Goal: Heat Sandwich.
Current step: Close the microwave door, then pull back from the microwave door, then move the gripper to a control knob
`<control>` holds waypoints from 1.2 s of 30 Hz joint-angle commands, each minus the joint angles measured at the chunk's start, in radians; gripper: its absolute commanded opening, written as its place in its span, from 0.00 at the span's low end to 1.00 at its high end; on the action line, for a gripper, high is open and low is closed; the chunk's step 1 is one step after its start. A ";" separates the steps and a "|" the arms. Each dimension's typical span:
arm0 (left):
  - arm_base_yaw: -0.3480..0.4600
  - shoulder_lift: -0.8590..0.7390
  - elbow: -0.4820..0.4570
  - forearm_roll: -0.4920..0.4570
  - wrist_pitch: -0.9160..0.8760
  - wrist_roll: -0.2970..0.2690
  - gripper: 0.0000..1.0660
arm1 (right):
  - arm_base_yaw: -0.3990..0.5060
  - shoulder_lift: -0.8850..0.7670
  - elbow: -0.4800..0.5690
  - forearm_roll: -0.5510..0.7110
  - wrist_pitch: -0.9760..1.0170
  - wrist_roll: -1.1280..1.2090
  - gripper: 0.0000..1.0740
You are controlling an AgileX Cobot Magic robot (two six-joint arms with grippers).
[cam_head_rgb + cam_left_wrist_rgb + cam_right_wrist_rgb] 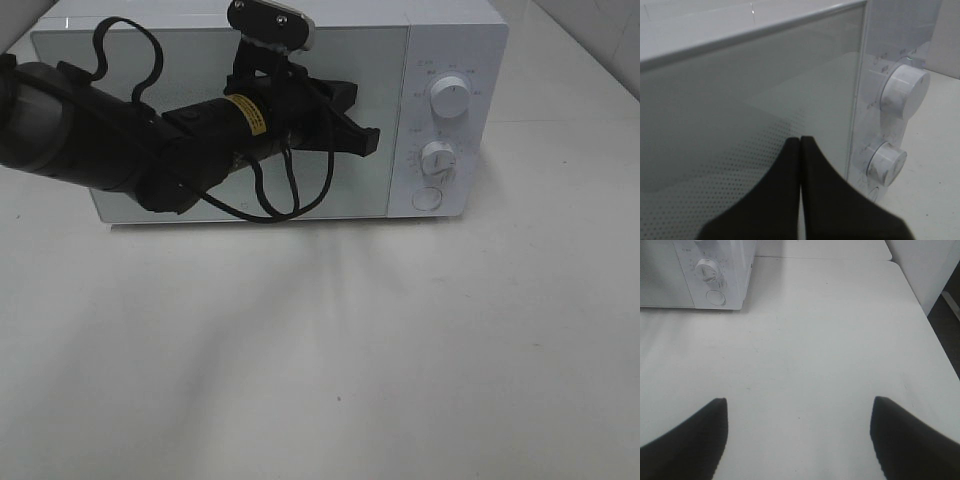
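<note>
The left hand (365, 140) hangs just in front of the microwave (450, 40), its fingers pressed together on nothing. Its tip is at the right edge of the closed door (180, 70), beside the upper knob (449, 98) and lower knob (437, 160). I judge that this pose suits nudging the door shut or moving on to the dials. The right hand (800, 401) hovers spread wide and empty over the desk (830, 340), nearer and to the right of the microwave, out of the way. The sandwich is nowhere in view (perhaps behind the frosted door, though that cannot be seen).
</note>
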 commanded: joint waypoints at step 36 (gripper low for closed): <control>-0.032 -0.355 0.469 -0.132 0.002 -0.102 0.66 | -0.004 -0.029 0.001 0.002 -0.003 0.002 0.70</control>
